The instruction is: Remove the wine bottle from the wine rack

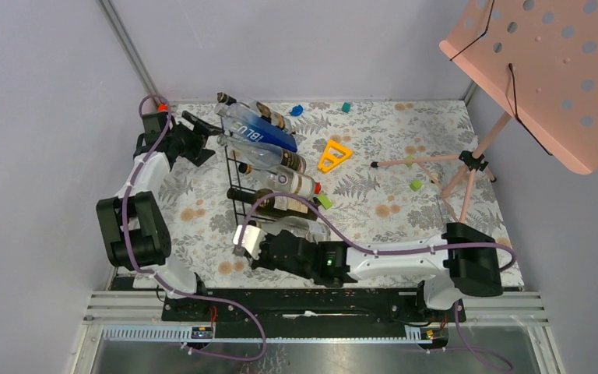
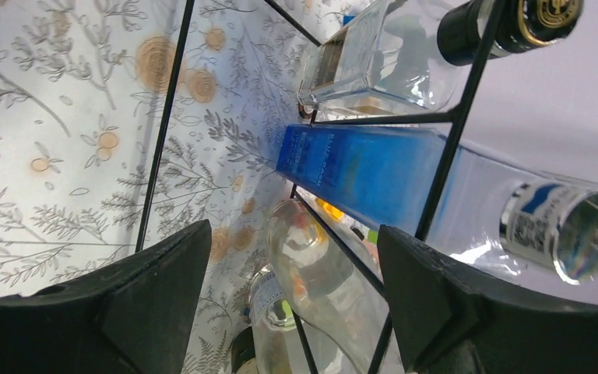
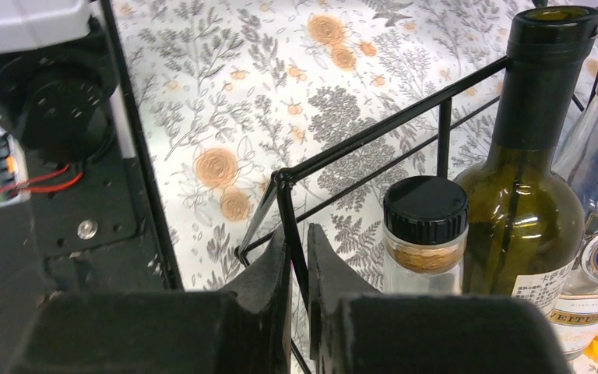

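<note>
Currently the right gripper (image 3: pixel 300 238) is clamped on a corner wire of the wine rack (image 3: pixel 374 129), and the left gripper (image 2: pixel 292 238) stands agape at the far end. The wine bottle (image 3: pixel 523 210) (dark green) lies in the rack. Best approach: pin the rack firmly and draw the bottle out along its own axis, clear of the wires

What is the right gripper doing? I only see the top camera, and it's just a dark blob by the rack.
Observer: The right gripper is shut on a thin corner wire of the wine rack.
Operator: Is a bottle close to it?
Observer: A small black-capped bottle is right beside it, then a dark green wine bottle.
Operator: And the left gripper?
Observer: The left gripper is open, holding nothing, facing a blue bottle behind the rack's wires.
</note>
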You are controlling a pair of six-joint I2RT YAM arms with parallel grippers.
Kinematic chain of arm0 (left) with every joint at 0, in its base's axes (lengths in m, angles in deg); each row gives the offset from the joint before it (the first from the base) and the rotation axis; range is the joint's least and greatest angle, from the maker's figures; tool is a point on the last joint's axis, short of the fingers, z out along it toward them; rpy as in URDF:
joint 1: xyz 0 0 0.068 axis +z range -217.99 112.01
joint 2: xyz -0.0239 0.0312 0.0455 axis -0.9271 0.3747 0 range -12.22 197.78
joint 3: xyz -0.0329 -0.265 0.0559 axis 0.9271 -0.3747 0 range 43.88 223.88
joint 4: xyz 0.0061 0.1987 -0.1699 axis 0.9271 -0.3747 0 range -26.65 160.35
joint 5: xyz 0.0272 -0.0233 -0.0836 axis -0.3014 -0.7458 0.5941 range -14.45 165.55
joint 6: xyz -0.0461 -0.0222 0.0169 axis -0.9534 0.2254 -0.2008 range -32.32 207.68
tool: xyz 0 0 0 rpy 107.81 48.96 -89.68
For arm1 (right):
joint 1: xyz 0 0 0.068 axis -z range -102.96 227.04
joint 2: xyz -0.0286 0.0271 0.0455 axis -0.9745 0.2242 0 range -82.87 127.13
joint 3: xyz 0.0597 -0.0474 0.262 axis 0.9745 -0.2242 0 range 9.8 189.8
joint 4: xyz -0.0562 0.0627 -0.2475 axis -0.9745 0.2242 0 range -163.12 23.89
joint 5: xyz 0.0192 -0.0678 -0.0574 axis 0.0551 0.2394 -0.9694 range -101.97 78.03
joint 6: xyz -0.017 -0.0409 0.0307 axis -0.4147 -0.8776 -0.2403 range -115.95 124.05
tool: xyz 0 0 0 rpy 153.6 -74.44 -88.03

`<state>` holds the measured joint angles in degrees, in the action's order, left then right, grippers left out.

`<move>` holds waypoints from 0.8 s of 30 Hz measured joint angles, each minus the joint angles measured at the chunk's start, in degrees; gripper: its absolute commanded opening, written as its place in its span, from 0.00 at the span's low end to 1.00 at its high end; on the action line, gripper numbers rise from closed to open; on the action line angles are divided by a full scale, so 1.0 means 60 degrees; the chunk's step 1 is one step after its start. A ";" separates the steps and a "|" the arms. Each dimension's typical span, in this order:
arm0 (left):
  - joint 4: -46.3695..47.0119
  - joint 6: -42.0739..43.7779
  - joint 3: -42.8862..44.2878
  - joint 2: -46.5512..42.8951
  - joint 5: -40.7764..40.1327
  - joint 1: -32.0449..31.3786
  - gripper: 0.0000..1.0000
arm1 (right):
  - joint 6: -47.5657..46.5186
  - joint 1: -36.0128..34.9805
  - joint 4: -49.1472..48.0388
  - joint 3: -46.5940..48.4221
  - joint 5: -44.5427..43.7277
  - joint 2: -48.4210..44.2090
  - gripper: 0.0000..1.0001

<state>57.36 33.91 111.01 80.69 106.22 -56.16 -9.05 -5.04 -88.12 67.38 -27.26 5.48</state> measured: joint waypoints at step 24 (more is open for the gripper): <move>-0.1184 0.1931 0.2135 0.0525 0.0321 -0.0390 0.82 | 0.0517 -0.0182 0.1107 0.5133 -0.3213 0.4273 0.00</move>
<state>50.26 45.49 123.82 83.83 108.15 -58.50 -5.95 -6.13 -81.48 98.17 -46.53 31.12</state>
